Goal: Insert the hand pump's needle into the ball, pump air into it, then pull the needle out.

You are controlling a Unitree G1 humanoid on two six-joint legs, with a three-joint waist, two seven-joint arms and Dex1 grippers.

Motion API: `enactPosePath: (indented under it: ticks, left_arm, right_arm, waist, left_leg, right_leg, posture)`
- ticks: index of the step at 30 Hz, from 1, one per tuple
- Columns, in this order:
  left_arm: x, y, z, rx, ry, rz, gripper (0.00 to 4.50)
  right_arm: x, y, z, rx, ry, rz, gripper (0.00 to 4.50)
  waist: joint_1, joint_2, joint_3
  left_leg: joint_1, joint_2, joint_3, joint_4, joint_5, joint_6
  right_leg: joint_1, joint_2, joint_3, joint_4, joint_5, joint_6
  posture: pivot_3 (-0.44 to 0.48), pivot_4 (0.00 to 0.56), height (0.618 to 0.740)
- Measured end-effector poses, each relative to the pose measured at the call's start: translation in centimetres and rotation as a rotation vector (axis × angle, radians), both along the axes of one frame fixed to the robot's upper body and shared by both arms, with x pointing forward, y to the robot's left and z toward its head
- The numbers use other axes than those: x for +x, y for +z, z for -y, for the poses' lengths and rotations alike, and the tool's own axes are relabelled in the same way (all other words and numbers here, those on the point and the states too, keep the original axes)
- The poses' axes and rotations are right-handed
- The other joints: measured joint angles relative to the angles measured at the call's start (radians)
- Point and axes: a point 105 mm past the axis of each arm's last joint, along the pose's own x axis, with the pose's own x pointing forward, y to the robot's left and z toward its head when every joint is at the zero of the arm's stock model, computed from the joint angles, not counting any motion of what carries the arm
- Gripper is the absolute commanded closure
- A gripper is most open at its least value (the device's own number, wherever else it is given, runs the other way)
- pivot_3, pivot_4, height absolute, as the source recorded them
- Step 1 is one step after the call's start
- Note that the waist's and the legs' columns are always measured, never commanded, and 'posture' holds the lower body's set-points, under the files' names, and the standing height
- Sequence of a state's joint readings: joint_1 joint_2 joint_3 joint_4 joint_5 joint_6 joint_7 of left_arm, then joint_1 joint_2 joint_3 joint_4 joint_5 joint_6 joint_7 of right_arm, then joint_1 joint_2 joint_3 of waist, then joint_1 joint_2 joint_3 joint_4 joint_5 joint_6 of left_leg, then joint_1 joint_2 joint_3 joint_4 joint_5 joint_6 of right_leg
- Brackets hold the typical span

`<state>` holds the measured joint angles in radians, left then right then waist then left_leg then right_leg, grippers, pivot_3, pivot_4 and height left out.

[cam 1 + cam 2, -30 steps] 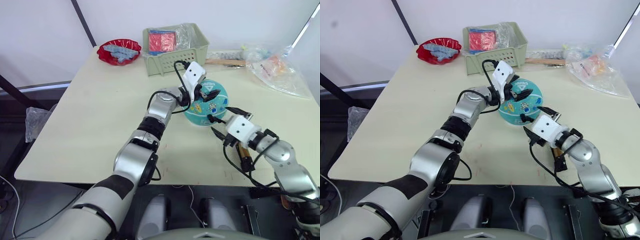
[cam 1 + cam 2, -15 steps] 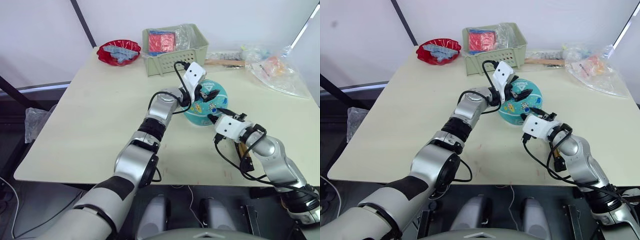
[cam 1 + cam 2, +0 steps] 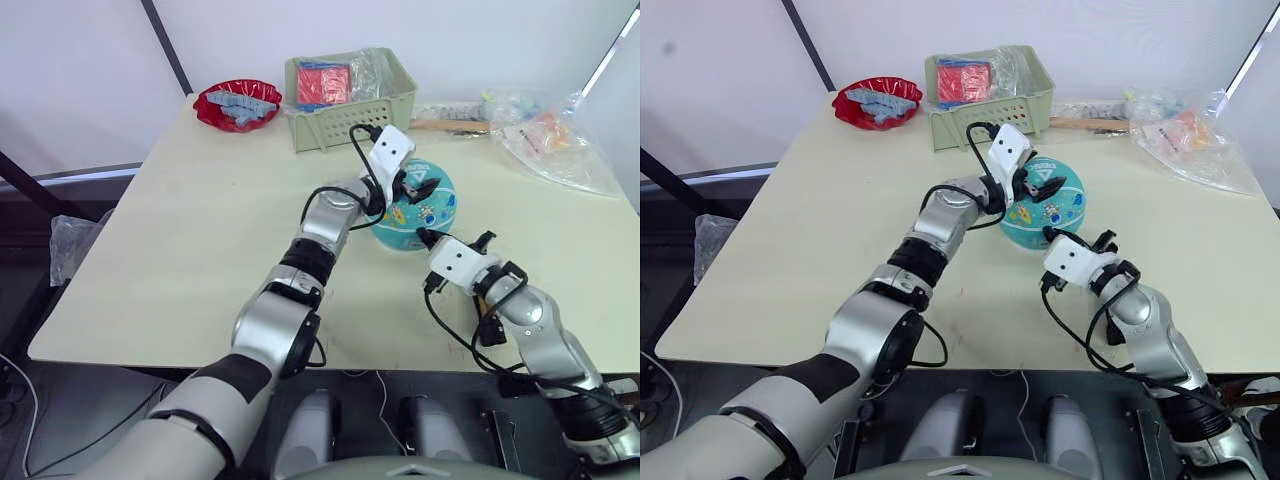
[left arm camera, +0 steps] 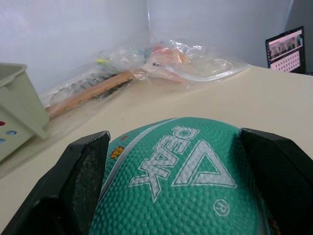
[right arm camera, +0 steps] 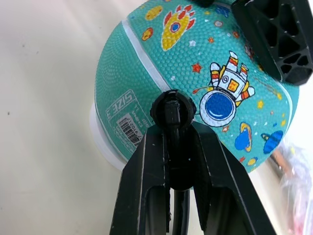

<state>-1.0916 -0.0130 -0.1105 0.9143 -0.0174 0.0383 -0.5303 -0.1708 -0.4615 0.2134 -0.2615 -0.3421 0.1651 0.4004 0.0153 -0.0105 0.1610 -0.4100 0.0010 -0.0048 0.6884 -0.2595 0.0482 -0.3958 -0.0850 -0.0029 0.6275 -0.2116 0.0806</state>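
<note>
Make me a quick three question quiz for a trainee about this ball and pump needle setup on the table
1. True or false: the left gripper has its fingers spread around the top of the ball.
2. What does the right gripper pinch? A) a black needle fitting B) a red bowl C) a plastic bag
3. Fill in: the green basket sits ___ the ball, farther from the robot.

Key: 1 true; 2 A; 3 behind.

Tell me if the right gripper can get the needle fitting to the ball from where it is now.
Probably yes: the right gripper holds the needle fitting right before the ball, nothing between them, while the left gripper straddles the ball's top.
</note>
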Motion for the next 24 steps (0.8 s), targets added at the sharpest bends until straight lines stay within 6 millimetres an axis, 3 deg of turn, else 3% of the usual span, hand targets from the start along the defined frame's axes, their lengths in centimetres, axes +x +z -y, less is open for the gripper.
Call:
enactPosePath:
  ticks: [24]
  left_arm:
    - [-0.7, -0.9, 1.9, -0.001, 0.014, 0.064, 0.0]
  right_arm:
    - [-1.9, -0.6, 1.5, 0.03, -0.073, 0.018, 4.43]
  waist:
    - [0.03, -0.001, -0.003]
  left_leg:
    - [-0.003, -0.003, -0.003, 0.0, 0.0, 0.0]
  right_leg:
    - [0.002, -0.001, -0.004, -0.002, -0.001, -0.001]
  posture:
    - [0.0, 0.15, 0.74]
